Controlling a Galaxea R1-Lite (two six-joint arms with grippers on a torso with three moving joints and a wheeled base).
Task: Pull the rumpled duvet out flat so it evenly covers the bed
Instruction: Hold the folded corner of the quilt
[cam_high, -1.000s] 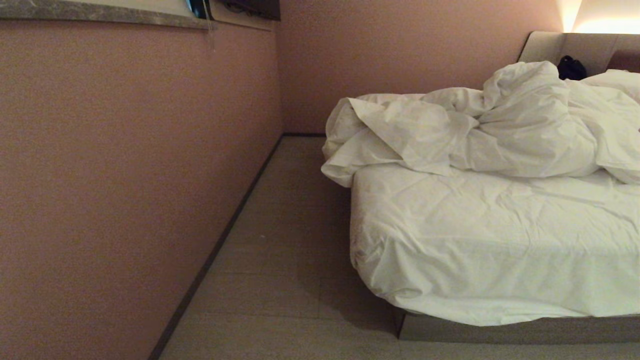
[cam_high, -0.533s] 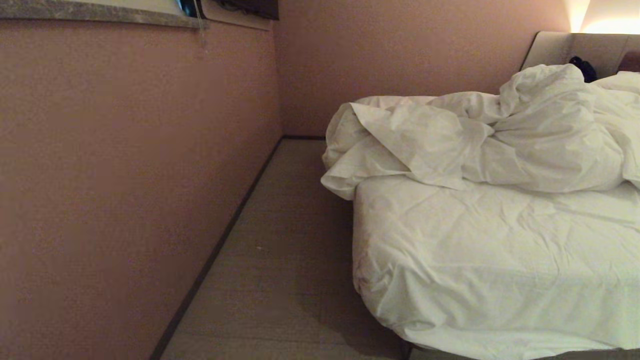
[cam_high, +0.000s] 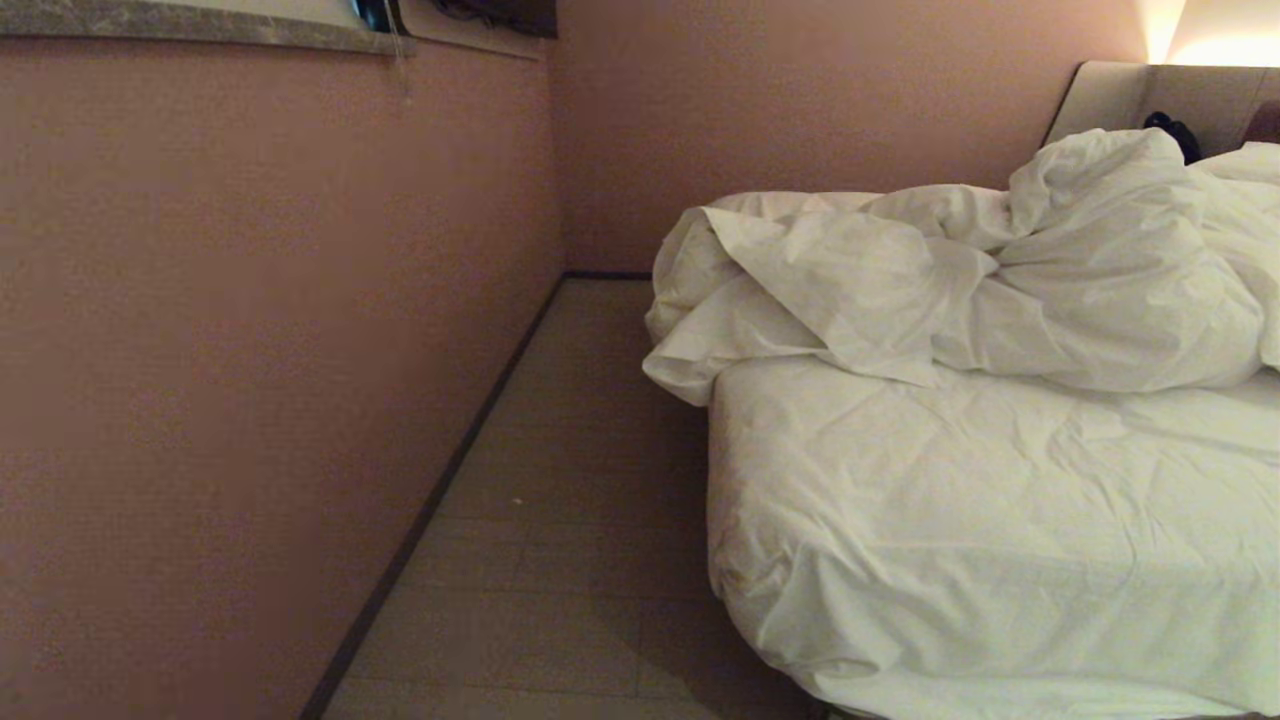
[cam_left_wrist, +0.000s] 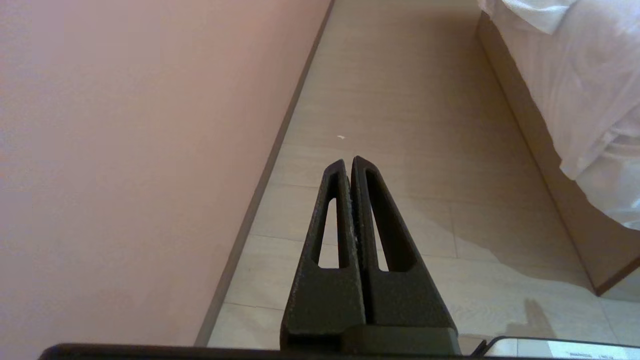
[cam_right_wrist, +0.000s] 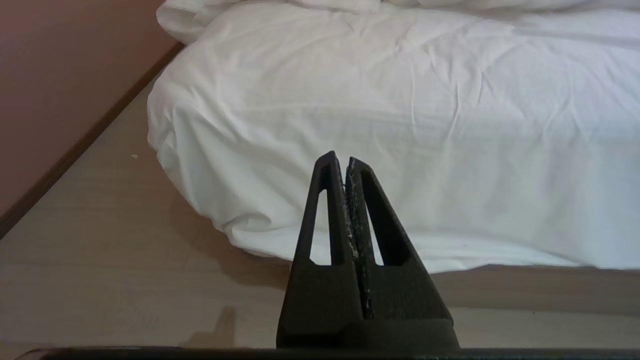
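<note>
the duvet (cam_high: 960, 290) sits bunched toward the headboard (cam_high: 1110, 95), baring the bed (cam_high: 1000, 520), while the left gripper (cam_left_wrist: 348, 161) and right gripper (cam_right_wrist: 340, 159), both pressed together and empty, hang short of it.

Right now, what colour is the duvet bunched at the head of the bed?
Plain white, no pattern: the duvet shows best in the head view.

Floor strip (cam_high: 560, 480) lay open btwn wall (cam_high: 250, 350) & bed (cam_high: 1000, 520).
Bunched duvet (cam_high: 950, 290) blocked the bed's far half, one corner overhanging the strip; near sheet was bare.
</note>
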